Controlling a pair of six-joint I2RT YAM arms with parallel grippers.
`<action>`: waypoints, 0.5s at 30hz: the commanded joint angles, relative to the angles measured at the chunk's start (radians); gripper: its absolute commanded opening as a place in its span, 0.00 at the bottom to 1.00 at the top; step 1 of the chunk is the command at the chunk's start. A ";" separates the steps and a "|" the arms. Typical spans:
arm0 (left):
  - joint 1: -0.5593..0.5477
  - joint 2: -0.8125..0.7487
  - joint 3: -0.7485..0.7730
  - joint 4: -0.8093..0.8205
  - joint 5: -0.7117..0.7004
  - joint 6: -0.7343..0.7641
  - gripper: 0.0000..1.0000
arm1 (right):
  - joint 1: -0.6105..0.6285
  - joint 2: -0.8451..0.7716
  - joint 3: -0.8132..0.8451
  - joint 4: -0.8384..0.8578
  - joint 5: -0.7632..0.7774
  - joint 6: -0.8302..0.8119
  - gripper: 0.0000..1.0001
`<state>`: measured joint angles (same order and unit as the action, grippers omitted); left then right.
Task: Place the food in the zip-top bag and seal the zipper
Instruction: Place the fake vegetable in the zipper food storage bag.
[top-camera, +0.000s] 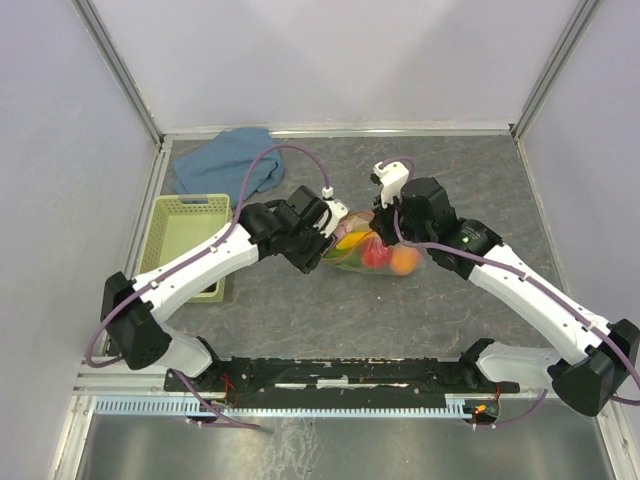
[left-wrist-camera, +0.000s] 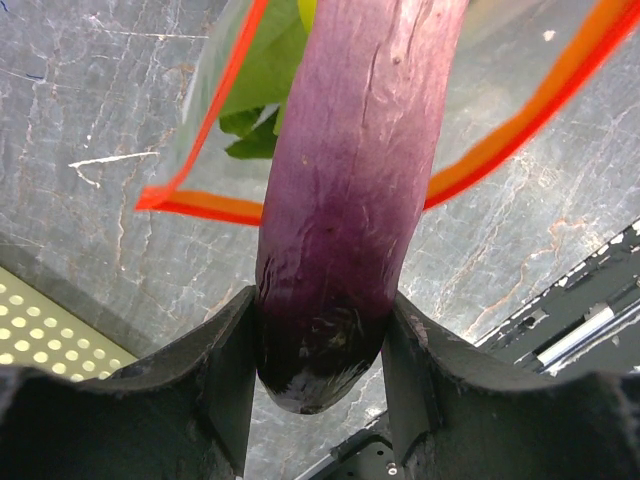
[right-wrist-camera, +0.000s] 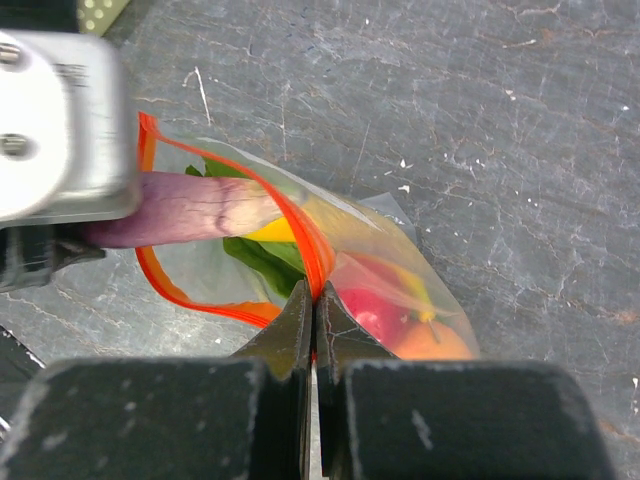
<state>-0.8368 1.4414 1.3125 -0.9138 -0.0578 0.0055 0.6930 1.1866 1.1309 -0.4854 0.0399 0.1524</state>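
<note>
**Overhead view, bottom edge.** The black rail (top-camera: 340, 372) crosses the frame. From it I see the left arm (top-camera: 190, 270) and the right arm (top-camera: 530, 295) reach up-frame and meet at centre.

**Left wrist view, foreground.** My left gripper (left-wrist-camera: 322, 335) has its dark fingers (left-wrist-camera: 220, 380) about half apart. They press on both sides of the purple eggplant (left-wrist-camera: 350, 200) and grip its blunt, dark end. The eggplant runs up-frame, and its far end sits inside the mouth of the zip-top bag (left-wrist-camera: 225, 170). The zipper (left-wrist-camera: 505, 140), a red-orange strip, loops around the eggplant and is unsealed. A green leaf (left-wrist-camera: 262, 95) lies inside the bag at upper left.

**Right wrist view, foreground.** My right gripper (right-wrist-camera: 313, 318) has its jaws pressed together on the upper lip of the zipper at lower centre, and the bag mouth stands open. Beyond the fingertips, inside the bag, I see a yellow piece (right-wrist-camera: 270, 232). A red fruit (right-wrist-camera: 368, 305) and an orange fruit (right-wrist-camera: 435, 345) lie toward lower right.

**Overhead view, centre.** The bag lies on the grey table (top-camera: 450, 320) between the two grippers, with coloured food showing through the plastic.

**Left of centre.** A pale green basket (top-camera: 190, 204) sits just beside the left arm.

**Upper left.** A crumpled blue cloth (top-camera: 225, 160) lies apart from the bag
</note>
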 joint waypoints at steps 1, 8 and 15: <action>-0.011 0.051 0.074 -0.040 -0.039 0.083 0.28 | -0.001 -0.060 -0.011 0.095 -0.053 -0.030 0.02; -0.049 0.110 0.120 -0.068 -0.070 0.106 0.30 | 0.000 -0.076 -0.042 0.136 -0.093 -0.036 0.02; -0.100 0.145 0.158 -0.032 -0.098 0.127 0.33 | 0.000 -0.072 -0.065 0.181 -0.139 -0.007 0.02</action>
<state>-0.9119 1.5673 1.4036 -0.9726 -0.1280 0.0734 0.6930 1.1404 1.0668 -0.4110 -0.0490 0.1303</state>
